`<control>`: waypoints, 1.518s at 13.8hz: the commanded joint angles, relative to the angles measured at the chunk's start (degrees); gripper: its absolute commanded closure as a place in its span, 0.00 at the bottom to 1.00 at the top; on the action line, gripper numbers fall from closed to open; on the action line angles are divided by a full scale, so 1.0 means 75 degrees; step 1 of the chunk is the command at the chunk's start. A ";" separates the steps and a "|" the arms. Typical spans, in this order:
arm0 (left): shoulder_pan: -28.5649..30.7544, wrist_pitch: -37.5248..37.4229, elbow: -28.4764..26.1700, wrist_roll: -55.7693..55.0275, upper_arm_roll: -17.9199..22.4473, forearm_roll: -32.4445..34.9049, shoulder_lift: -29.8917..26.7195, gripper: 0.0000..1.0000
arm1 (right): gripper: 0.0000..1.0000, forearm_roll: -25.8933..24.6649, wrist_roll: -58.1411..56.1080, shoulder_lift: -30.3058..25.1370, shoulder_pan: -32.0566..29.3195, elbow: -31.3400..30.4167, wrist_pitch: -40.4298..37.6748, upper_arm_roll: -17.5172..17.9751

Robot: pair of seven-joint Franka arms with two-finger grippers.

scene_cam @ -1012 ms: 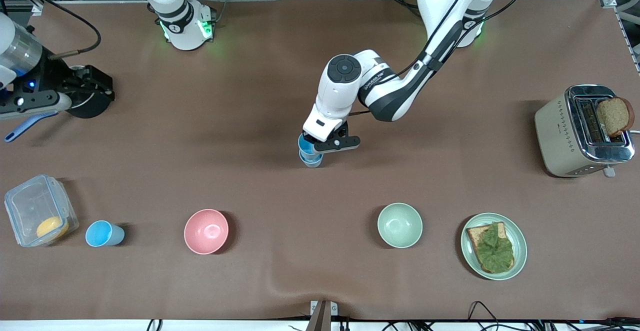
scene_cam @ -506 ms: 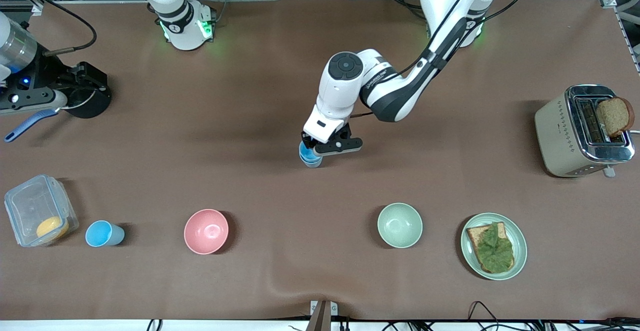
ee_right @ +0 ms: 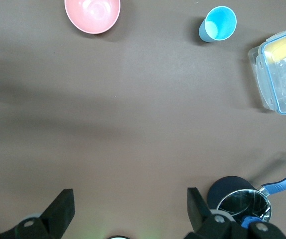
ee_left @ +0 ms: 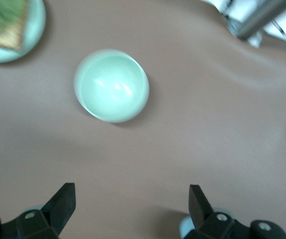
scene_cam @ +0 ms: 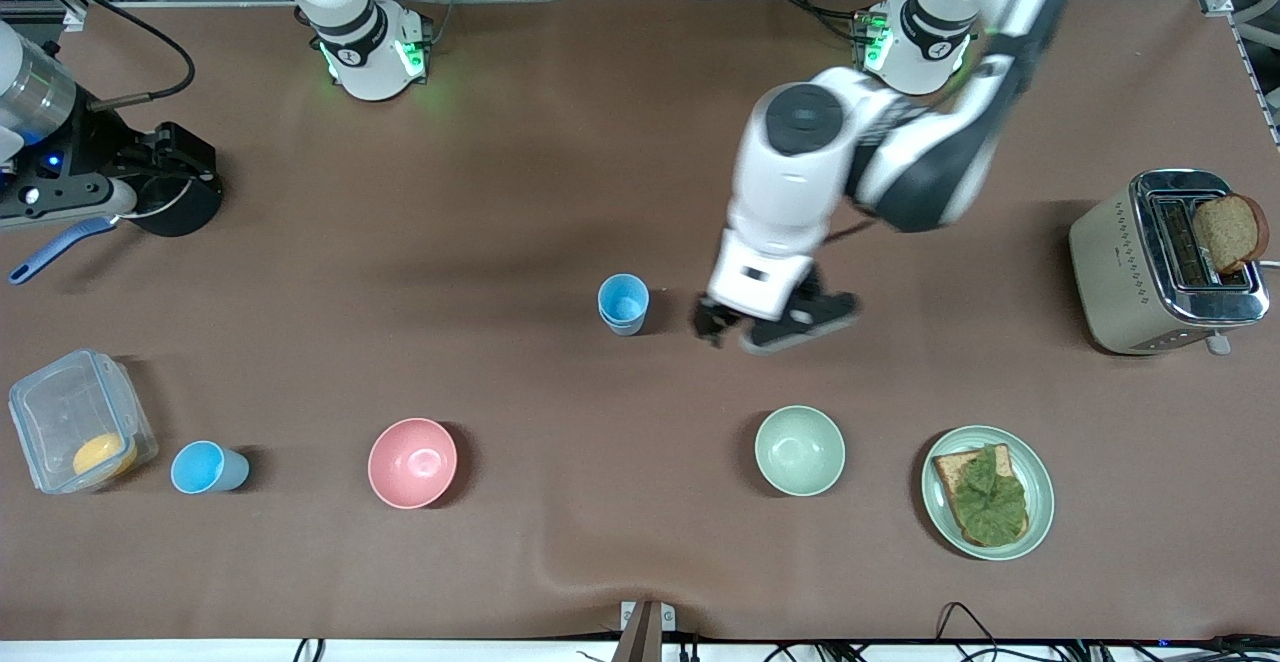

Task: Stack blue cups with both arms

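Your stacked blue cups (scene_cam: 623,304) stand mid-table; the lone blue cup (scene_cam: 207,468) sits beside the plastic container (scene_cam: 78,420). The left gripper (scene_cam: 772,324), fingers spread and apparently empty, hangs beside the stack. The right gripper (ee_right: 128,211), open, waits near the saucepan (ee_right: 240,200). A careless swing could topple the stack.

Two cups (scene_cam: 623,303) stand nested mid-bench, farther from the front camera than the row of two bowls. In that row, a lone cup (scene_cam: 207,468) stands just beside a box (scene_cam: 80,420) at the right arm's end, then one bowl (scene_cam: 412,462), another bowl (scene_cam: 799,450) and a plate (scene_cam: 987,492). A toaster (scene_cam: 1165,262) stands at the left arm's end. The left hand (scene_cam: 735,328) hangs over bare bench (scene_cam: 500,192) beside the nested cups.
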 commanded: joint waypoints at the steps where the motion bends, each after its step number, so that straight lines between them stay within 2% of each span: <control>1: 0.0758 -0.0507 0.0043 0.1061 -0.0115 -0.0456 -0.0423 0.00 | 0.00 -0.0055 -0.0028 0.0049 -0.0125 0.0171 -0.0153 0.0122; 4: 0.1485 -0.1116 0.0020 0.2047 -0.0127 -0.0821 -0.0845 0.00 | 0.00 -0.0055 -0.0028 0.0049 -0.0137 0.0171 -0.0165 0.0122; 9: 0.2201 -0.2288 -0.0248 0.3874 -0.0034 -0.1359 -0.1606 0.00 | 0.00 -0.0055 -0.0028 0.0049 -0.0137 0.0171 -0.0165 0.0122; 12: 0.2694 -0.2372 -0.1300 0.5303 0.0176 -0.2038 -0.2810 0.00 | 0.00 -0.0043 -0.0028 0.0049 -0.0137 0.0171 -0.0165 0.0122; 15: 0.2461 -0.2442 -0.2053 0.6418 0.0996 -0.2122 -0.3786 0.00 | 0.00 -0.0020 -0.0028 0.0049 -0.0137 0.0171 -0.0176 0.0122; 18: 0.2309 -0.3097 -0.1961 0.7158 0.1523 -0.2111 -0.4103 0.00 | 0.00 0.0004 -0.0028 0.0061 -0.0149 0.0171 -0.0165 0.0122; 20: 0.1806 -0.3122 -0.1902 0.7183 0.2050 -0.2076 -0.4209 0.00 | 0.00 0.0004 -0.0028 0.0061 -0.0172 0.0159 -0.0165 0.0110; 21: 0.1781 -0.3122 -0.1844 0.7183 0.2064 -0.2064 -0.4221 0.00 | 0.00 0.0004 -0.0028 0.0061 -0.0172 0.0170 -0.0176 0.0110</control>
